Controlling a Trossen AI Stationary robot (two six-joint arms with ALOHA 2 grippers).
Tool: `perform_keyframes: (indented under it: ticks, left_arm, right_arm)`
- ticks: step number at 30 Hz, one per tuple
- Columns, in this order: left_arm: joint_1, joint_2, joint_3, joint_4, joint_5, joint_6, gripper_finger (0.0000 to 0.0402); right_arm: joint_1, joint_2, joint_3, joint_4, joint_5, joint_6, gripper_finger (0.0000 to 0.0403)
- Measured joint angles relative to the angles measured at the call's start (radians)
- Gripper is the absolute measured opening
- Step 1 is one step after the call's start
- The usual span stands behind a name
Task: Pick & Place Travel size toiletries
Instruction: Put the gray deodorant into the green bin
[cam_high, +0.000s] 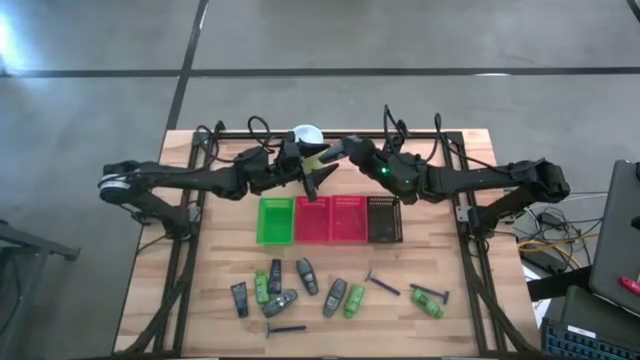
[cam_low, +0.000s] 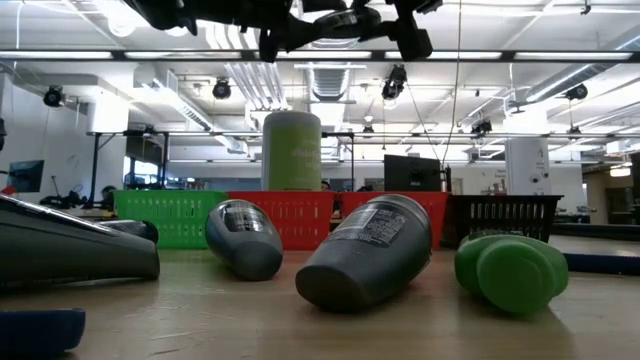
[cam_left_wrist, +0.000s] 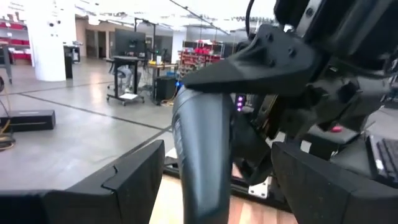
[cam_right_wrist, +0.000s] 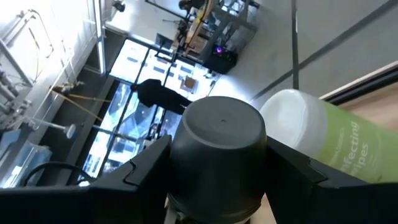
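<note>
Both grippers meet above the red basket (cam_high: 312, 219): right gripper (cam_high: 330, 158) clamps a dark tube (cam_high: 317, 178), seemingly for handover; left gripper (cam_high: 298, 168) fingers straddle it, grip unclear

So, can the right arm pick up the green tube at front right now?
Probably not yet: the right fingers hold a grey tube; the green tube itself lies uncovered.

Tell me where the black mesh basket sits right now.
In the high view, the black basket is the right end of the basket row, touching the red basket, just below the right gripper.
</note>
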Motion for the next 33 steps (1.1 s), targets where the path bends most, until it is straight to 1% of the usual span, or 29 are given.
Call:
perform_keyframes:
  ticks: [4, 10, 15, 20, 23, 25, 28, 30, 33]
  left_arm:
    - [0.0, 0.013, 0.0, -0.005, 0.003, 0.005, 0.0284]
    - [0.0, 0.02, -0.001, 0.016, 0.005, 0.008, 0.0234]
    - [0.002, 0.02, -0.001, 0.027, 0.016, 0.036, 0.0197]
    - [0.005, 0.022, -0.002, 0.025, 0.034, 0.037, 0.017]
    - [0.006, 0.022, -0.002, 0.025, 0.035, 0.048, 0.0157]
    - [0.006, 0.022, -0.002, 0.019, 0.036, 0.059, 0.0154]
    - [0.005, 0.02, -0.002, -0.006, 0.032, 0.088, 0.0153]
    - [0.003, 0.013, -0.002, -0.051, -0.007, 0.119, 0.0153]
    - [0.005, -0.024, -0.002, -0.168, -0.082, 0.156, 0.0153]
  right_arm:
    - [0.001, 0.0, 0.0, 0.0, -0.003, 0.003, 0.0201]
    - [0.001, 0.001, -0.001, 0.001, -0.005, 0.017, 0.0202]
    - [0.003, 0.004, -0.001, 0.0, -0.034, 0.032, 0.0203]
    - [0.006, 0.008, -0.001, 0.0, -0.028, 0.032, 0.0203]
    - [0.007, 0.009, -0.001, 0.001, -0.045, 0.025, 0.0206]
    - [0.012, 0.011, -0.001, 0.001, -0.04, 0.02, 0.0219]
    - [0.014, 0.011, -0.001, -0.007, -0.052, 0.019, 0.0251]
    - [0.014, 0.0, -0.002, -0.041, -0.06, 0.007, 0.0274]
    - [0.014, -0.039, 0.0, -0.123, -0.057, -0.003, 0.0305]
